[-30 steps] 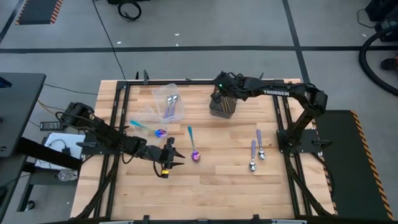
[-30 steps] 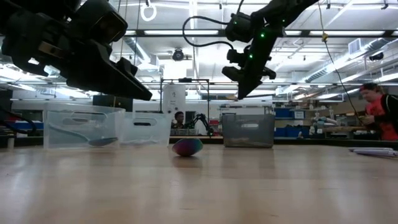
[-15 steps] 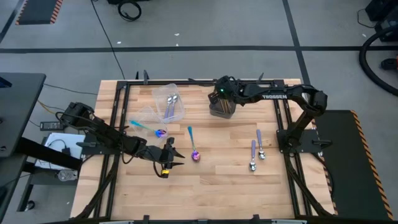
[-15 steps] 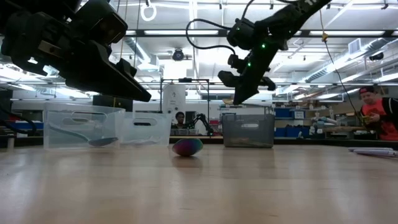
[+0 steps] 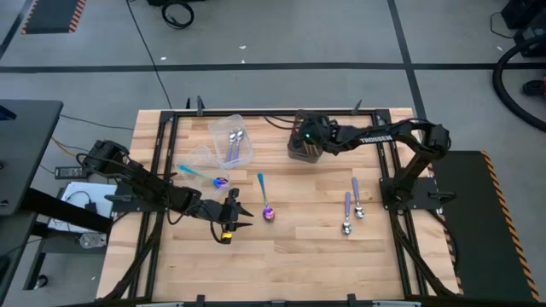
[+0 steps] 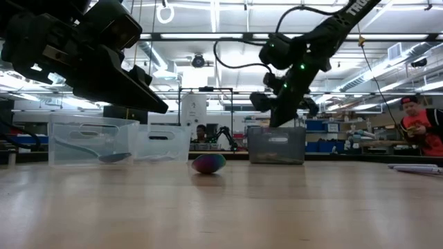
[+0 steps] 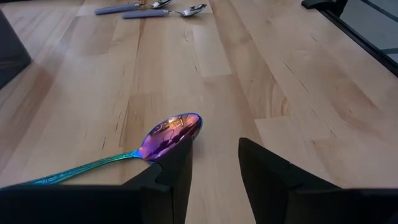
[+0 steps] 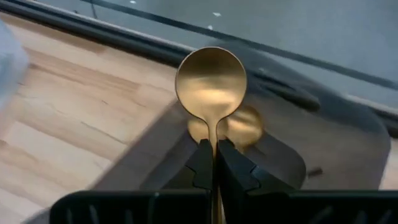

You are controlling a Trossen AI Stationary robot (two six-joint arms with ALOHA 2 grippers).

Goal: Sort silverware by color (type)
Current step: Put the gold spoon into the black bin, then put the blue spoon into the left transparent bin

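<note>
The right gripper (image 8: 214, 163), fingers clamping a gold spoon (image 8: 211, 84), is hovering over the dark grey box (image 5: 304, 150); a tilted release risks missing it, while the left gripper (image 7: 214, 163) is waiting part-open and empty.

Two iridescent spoons (image 5: 266, 199), four lilac-handled spoons (image 5: 351, 209), two clear tubs (image 5: 232, 141)

Around my wooden table (image 5: 290, 256) grey floor (image 5: 281, 34) is spreading, crossed by dark lines. Ceiling lights (image 6: 208, 36) are glowing over shelves, where a person in red (image 6: 423, 128) is standing.
</note>
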